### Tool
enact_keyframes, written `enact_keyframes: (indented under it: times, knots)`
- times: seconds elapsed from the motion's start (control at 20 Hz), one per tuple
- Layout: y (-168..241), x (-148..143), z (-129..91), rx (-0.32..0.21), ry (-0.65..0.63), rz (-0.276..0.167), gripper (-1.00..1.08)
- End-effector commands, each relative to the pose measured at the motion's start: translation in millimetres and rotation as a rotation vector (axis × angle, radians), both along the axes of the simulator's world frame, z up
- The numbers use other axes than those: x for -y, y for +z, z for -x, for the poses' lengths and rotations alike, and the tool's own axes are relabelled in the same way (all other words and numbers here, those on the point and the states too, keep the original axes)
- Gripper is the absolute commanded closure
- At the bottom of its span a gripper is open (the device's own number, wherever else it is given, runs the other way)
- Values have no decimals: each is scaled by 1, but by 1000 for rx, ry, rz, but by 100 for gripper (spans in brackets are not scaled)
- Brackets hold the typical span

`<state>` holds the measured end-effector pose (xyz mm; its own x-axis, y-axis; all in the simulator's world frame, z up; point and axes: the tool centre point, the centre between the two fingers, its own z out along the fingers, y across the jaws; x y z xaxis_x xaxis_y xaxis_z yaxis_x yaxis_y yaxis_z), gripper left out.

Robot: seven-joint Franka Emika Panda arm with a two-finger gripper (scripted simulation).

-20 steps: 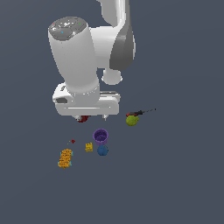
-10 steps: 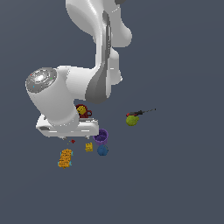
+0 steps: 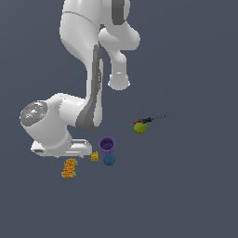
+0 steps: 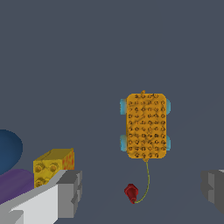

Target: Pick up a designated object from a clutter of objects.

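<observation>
The designated object, an orange-yellow bumpy block [image 4: 146,126] with light blue bits at its edges, lies flat on the floor. A thin cord runs from it to a small red knob [image 4: 131,192]. In the exterior view the block [image 3: 69,168] lies just below my hand [image 3: 69,148]. My gripper [image 4: 142,191] is open and empty above the floor. One finger [image 4: 70,192] stands beside the yellow cube and the other finger [image 4: 214,186] on the far side; the block lies just beyond the gap. The dark red mug is hidden.
The yellow cube [image 3: 94,156] [image 4: 54,165], purple cup [image 3: 107,145] [image 4: 15,183] and blue ball [image 3: 109,160] [image 4: 8,151] sit close together beside the block. The green ball [image 3: 140,128] and black-red tool [image 3: 148,120] lie further to the exterior view's right.
The arm has swung down and to the exterior view's left, bringing the hand low over the orange block. The dark red mug, seen earlier, is now behind the arm.
</observation>
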<state>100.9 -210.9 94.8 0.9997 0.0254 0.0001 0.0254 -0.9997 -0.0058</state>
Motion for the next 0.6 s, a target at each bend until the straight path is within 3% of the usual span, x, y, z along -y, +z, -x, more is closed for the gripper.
enact_keyframes:
  times: [0.0,0.55]
  knots:
    - [-13,10,-1,1,3,3,-92]
    - [-30,21,0,-1,4,5,-92]
